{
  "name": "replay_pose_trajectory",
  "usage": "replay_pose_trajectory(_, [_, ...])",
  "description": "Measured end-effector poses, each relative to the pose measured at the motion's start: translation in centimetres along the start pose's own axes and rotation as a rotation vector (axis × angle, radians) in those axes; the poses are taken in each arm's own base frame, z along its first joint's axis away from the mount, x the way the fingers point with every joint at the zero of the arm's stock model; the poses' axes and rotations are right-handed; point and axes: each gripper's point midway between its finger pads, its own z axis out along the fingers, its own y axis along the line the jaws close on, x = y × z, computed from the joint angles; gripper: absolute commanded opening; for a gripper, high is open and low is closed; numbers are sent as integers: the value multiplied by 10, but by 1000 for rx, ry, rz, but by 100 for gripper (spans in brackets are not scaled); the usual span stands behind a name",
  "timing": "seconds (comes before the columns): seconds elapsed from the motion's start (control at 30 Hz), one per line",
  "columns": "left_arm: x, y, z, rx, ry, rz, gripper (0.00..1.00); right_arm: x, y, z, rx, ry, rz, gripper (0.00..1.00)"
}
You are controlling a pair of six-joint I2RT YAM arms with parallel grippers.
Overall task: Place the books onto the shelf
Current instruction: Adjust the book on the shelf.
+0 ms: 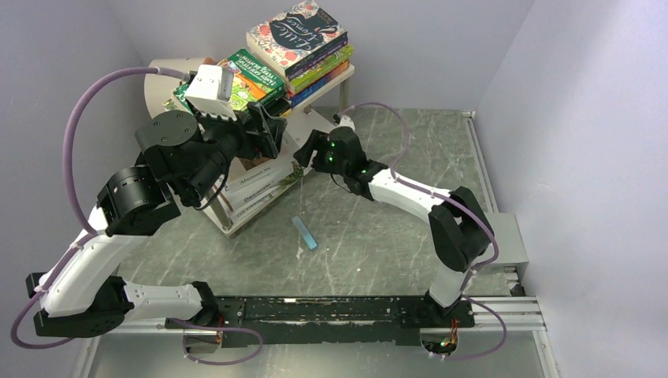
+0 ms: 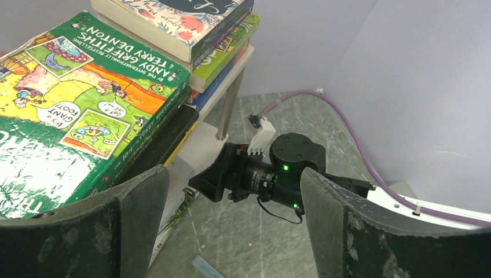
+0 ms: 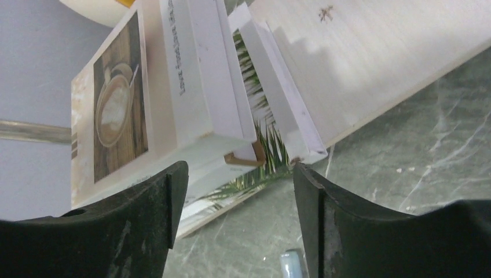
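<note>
Your top view: high, behind arm bases (image 1: 450, 298), looking down. Left wrist: close beside shelf (image 2: 200, 145), facing right arm (image 2: 295, 159). Right wrist: low, near lower books (image 3: 194, 75). All share shelf.

White links (image 1: 83, 264), black joints (image 1: 135, 199) and end effectors (image 2: 234, 229) (image 3: 237, 223), lilac cables (image 1: 68, 153)

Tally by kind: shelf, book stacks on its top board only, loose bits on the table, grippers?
White two-tier shelf: 1
Book stacks on its top board: 2 (floral-topped stack, green-topped stack)
Small light-blue bar, loose: 1
Grippers: 2 (left gripper, right gripper)
Total: 6
</note>
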Motion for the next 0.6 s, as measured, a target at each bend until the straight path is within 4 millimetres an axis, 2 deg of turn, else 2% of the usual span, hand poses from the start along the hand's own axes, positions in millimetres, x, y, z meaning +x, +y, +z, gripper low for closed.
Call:
replay_pose_trajectory(0.1, [1, 1, -1, -1, 0, 0, 87, 9, -1, -8, -22, 7, 61, 88])
replay_pose_trajectory(0.2, [2, 2, -1, -3, 2, 2, 87, 14, 3, -12, -56, 7, 130, 93])
replay_pose_trajectory(0.4, [6, 3, -1, -8, 8, 7, 87, 3, 25, -7, -155, -27, 261, 95])
replay_pose_trajectory(0.6, [4, 5, -3, -10, 3, 4, 87, 11, 19, 11, -149, -19, 368, 95])
